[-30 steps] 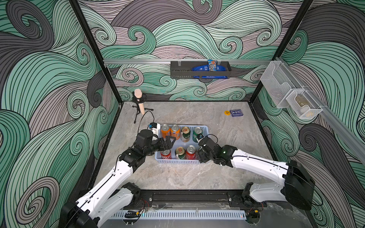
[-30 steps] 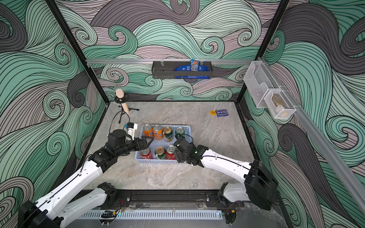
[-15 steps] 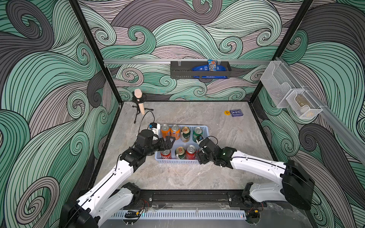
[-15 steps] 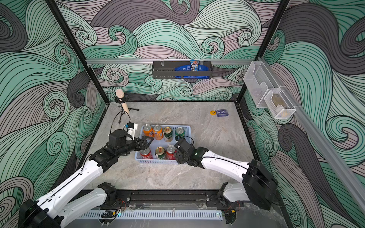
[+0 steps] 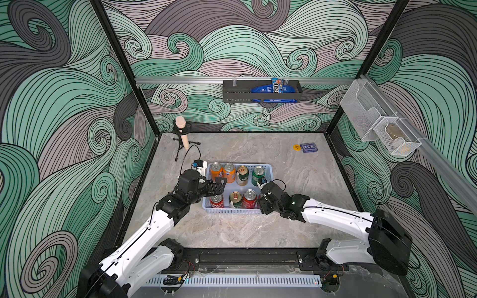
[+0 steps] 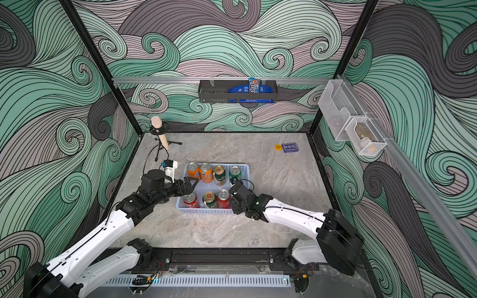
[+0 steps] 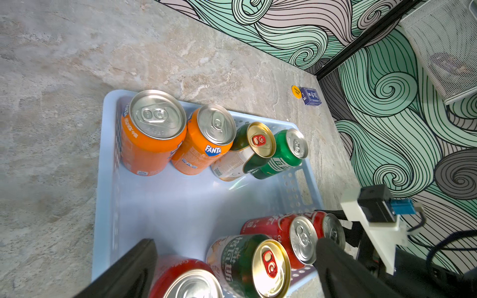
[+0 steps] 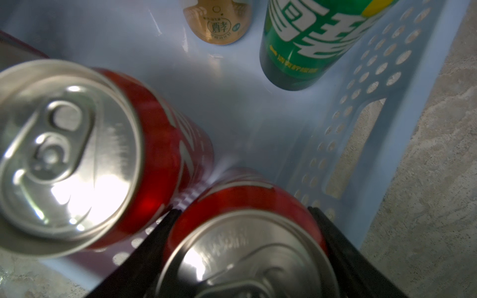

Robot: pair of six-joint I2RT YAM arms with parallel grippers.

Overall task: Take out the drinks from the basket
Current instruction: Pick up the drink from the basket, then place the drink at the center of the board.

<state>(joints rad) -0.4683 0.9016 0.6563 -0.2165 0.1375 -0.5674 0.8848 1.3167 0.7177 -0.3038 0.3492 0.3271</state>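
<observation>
Your right jaws just closed onto the upright red can (image 8: 245, 232) in the basket's (image 8: 361, 108) 5 o'clock corner; lift straight up. Left jaws open.

Two orange cans (image 7: 153, 131) (image 7: 206, 139), one green can (image 7: 284, 154), two green-and-cream cans (image 7: 247, 152) (image 7: 245, 263), three red cans (image 7: 185, 278) (image 7: 278, 232) (image 7: 331, 232), one light-blue basket (image 7: 102, 165), one microphone (image 5: 183, 131), one blue box (image 5: 308, 147), one yellow disc (image 5: 296, 147), one black wall rack (image 5: 235, 90), two white mesh bins (image 5: 361, 113) (image 5: 397, 142)

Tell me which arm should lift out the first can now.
Right. The right gripper is closed on the red can in a corner of the basket, so it likely just needs lifting. The left gripper hangs open over the opposite end, holding nothing.
</observation>
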